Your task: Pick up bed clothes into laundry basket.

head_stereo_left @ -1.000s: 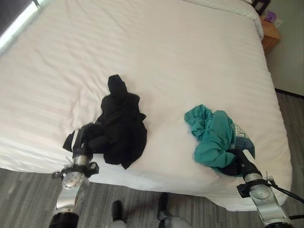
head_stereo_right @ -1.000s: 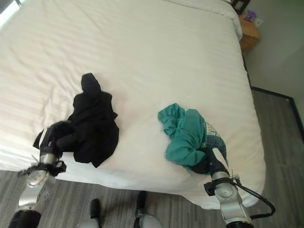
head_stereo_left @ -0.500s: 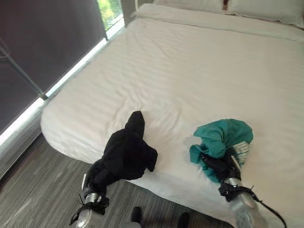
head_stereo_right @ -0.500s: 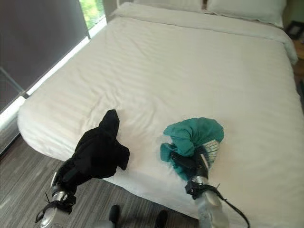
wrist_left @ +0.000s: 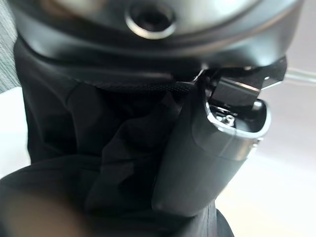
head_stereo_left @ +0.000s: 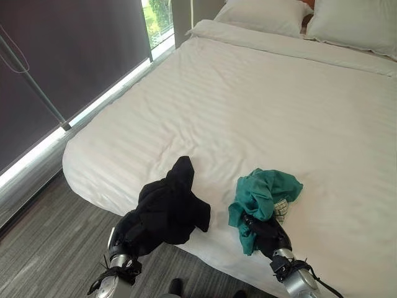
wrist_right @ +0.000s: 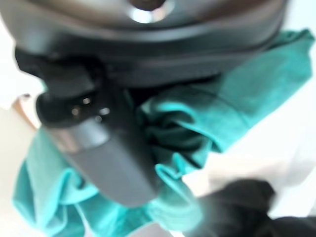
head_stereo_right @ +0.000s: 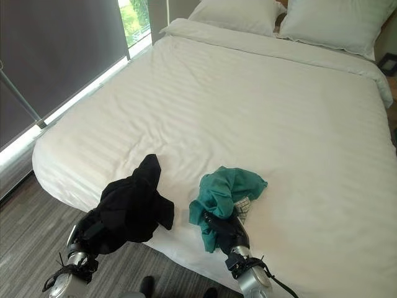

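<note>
At the bed's point(head_stereo_left: 248, 99) near edge, hands clutch black garment point(head_stereo_left: 167, 208) and teal garment point(head_stereo_left: 263, 195).

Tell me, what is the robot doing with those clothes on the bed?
It is gathering them up. Its left hand is closed on a black garment at the near edge of the white bed, and its right hand is closed on a bunched teal garment beside it. Both bundles are partly lifted, with cloth trailing on the sheet. Two pillows lie at the far end.
</note>
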`<state>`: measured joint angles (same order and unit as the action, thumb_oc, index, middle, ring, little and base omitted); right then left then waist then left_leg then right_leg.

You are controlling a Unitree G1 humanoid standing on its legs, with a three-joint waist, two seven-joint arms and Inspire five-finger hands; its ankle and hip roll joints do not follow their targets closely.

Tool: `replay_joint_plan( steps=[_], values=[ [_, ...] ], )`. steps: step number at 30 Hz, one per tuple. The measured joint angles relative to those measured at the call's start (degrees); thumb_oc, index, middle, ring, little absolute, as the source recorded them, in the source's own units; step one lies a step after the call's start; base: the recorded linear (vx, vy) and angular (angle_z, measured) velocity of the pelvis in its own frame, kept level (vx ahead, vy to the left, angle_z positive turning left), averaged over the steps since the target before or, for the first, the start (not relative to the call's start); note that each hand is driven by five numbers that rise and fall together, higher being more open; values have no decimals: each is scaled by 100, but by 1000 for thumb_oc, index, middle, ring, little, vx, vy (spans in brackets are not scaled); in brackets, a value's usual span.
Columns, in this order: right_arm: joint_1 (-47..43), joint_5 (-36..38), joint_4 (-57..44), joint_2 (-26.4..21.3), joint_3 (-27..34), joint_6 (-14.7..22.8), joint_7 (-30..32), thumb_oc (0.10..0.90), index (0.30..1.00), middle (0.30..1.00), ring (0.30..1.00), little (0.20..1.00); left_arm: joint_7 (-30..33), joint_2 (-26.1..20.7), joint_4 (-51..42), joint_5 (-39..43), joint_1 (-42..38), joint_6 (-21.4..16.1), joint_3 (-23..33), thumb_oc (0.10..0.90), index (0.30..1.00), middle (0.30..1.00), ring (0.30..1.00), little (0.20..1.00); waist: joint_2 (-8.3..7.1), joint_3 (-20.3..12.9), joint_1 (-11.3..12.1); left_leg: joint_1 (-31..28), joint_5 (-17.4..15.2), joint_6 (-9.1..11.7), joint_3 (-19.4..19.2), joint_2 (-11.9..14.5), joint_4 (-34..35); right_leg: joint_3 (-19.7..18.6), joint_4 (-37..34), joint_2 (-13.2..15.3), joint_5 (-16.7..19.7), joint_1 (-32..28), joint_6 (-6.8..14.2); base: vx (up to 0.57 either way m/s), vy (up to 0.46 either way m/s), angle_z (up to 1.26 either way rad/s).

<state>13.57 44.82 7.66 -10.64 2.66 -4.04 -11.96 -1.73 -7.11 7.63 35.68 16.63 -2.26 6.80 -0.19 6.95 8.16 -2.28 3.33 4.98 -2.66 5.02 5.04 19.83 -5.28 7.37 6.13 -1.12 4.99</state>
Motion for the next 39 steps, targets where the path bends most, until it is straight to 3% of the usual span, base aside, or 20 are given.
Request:
replay_joint_plan(
  steps=[5,9,12,14,15,17,19,20,22,23,24,25,27,29,30,31,32,33,36,39],
  values=[
    [55,0,-10,45,260,81,120,400,300,300,300,300,92,-121,-172,-1,29,-5,7,400,300,300,300,300,-72,5,-216,-51,-42,-52,-364,-55,-1,-409,4,-5,112,214,45,-33,99,-43],
    [225,-15,-158,382,649,304,223,400,300,300,300,300,270,-635,-339,3,-99,-79,156,400,300,300,300,300,-444,105,-861,-44,-135,-172,-1526,-235,-9,-1580,11,16,641,884,142,-152,89,-129],
    [328,-33,-133,514,1051,456,340,400,300,300,300,300,280,-878,-287,-37,-567,-152,283,400,300,300,300,300,-588,234,-1506,220,-157,-358,-2061,-160,-116,-2183,5,60,1152,1390,942,-247,-27,-117],
    [395,-51,105,568,1283,445,512,400,300,300,300,300,302,-971,-299,-23,-916,-211,290,400,300,300,300,300,-483,290,-1613,276,-20,-370,-2622,148,-24,-1670,695,-203,635,1742,764,-310,113,-128],
    [377,-43,111,715,1314,454,666,400,300,300,300,300,396,-1028,-268,22,-1060,-260,297,400,300,300,300,300,-340,374,-1467,146,-4,-345,-3149,554,-124,-382,1750,-154,17,1786,249,-261,111,-207],
    [398,-22,90,685,1141,474,722,400,300,300,300,300,530,-991,-182,23,-997,-268,322,400,300,300,300,300,-327,280,-1237,-240,-15,-357,-3884,896,-419,670,2717,319,-596,1285,27,-384,-30,-223],
    [300,-40,69,648,943,474,785,400,300,300,300,300,623,-979,-207,23,-928,-358,383,400,300,300,300,300,-437,147,-1034,-362,-69,-407,-4365,1175,-915,1007,3208,778,-974,971,-20,-399,-179,-223],
    [141,-70,74,649,634,474,883,400,300,300,300,300,690,-991,-274,20,-670,-449,617,400,300,300,300,300,-698,-49,-800,-511,-99,-366,-4637,1351,-1494,1399,2896,1031,-545,735,-631,-251,-183,-256],
    [-76,-82,23,673,397,520,890,400,300,300,300,300,780,-1013,-289,14,-438,-481,812,400,300,300,300,300,-808,-204,-700,-155,-666,-29,-4533,1493,-1974,1154,1868,669,-589,448,-689,-264,-357,-181],
    [-404,-84,46,596,483,567,951,400,300,300,300,300,782,-1001,-402,-16,-467,-484,807,400,300,300,300,300,-811,-181,-713,266,-781,245,-4418,1142,-1479,1067,1302,515,-580,493,-676,-258,-551,-166],
    [-703,-102,56,347,503,556,979,400,300,300,300,300,808,-884,-608,-39,-343,-498,855,400,300,300,300,300,-587,-150,-650,360,124,37,-4659,993,-475,839,1085,177,-495,673,-548,-70,-471,-187],
    [-735,-110,88,280,426,538,990,400,300,300,300,300,877,-817,-592,-40,-301,-479,955,400,300,300,300,300,-573,-146,-591,124,470,95,-4865,1086,-368,687,959,14,-504,616,-516,-1,-357,-160],
    [-315,-166,3,265,371,497,921,400,300,300,300,300,977,-816,-480,-27,-334,-481,997,400,300,300,300,300,-709,-187,-667,113,422,117,-4782,1636,-1249,554,439,-371,-263,178,-659,-106,-354,-71],
    [-165,-224,133,247,222,433,892,400,300,300,300,300,991,-795,-530,-4,-64,-558,1169,400,300,300,300,300,-756,-172,-607,192,392,87,-4226,2474,-2608,663,496,-769,-115,98,-827,-122,-256,-130],
    [-182,-291,126,179,154,385,900,400,300,300,300,300,993,-763,-534,18,122,-559,1227,400,300,300,300,300,-803,-198,-532,210,310,168,-3868,2566,-2966,618,501,-847,-116,79,-828,-108,-239,-182],
    [-230,-327,91,27,114,410,900,400,300,300,300,300,1002,-726,-506,18,245,-549,1243,400,300,300,300,300,-795,-180,-460,242,-31,531,-3321,2425,-2952,466,430,-859,-125,53,-831,-110,-340,-224],
    [-487,-419,81,-434,139,402,905,400,300,300,300,300,963,-528,-602,20,241,-538,1114,400,300,300,300,300,-886,12,-298,331,-690,610,-1419,1268,-2146,-749,372,-769,-337,130,-1097,-67,-364,-236],
    [-689,-460,90,-587,172,392,910,400,300,300,300,300,945,-313,-664,21,197,-580,1119,400,300,300,300,300,-859,163,-110,340,-862,442,-664,846,-1738,-1340,309,-760,-341,176,-1081,0,-256,-215],
    [-960,-631,182,-527,468,384,924,400,300,300,300,300,946,143,-483,35,-232,-574,963,400,300,300,300,300,-669,517,-103,543,-594,287,332,152,-1048,-1746,594,-789,-402,194,-782,54,-160,-136],
    [-542,-884,-11,-396,470,373,894,400,300,300,300,300,795,60,-456,25,-353,-478,658,400,300,300,300,300,-615,506,-365,254,-364,-25,291,-76,-763,-1838,657,-622,-571,89,-401,25,27,-42]
  ],
)
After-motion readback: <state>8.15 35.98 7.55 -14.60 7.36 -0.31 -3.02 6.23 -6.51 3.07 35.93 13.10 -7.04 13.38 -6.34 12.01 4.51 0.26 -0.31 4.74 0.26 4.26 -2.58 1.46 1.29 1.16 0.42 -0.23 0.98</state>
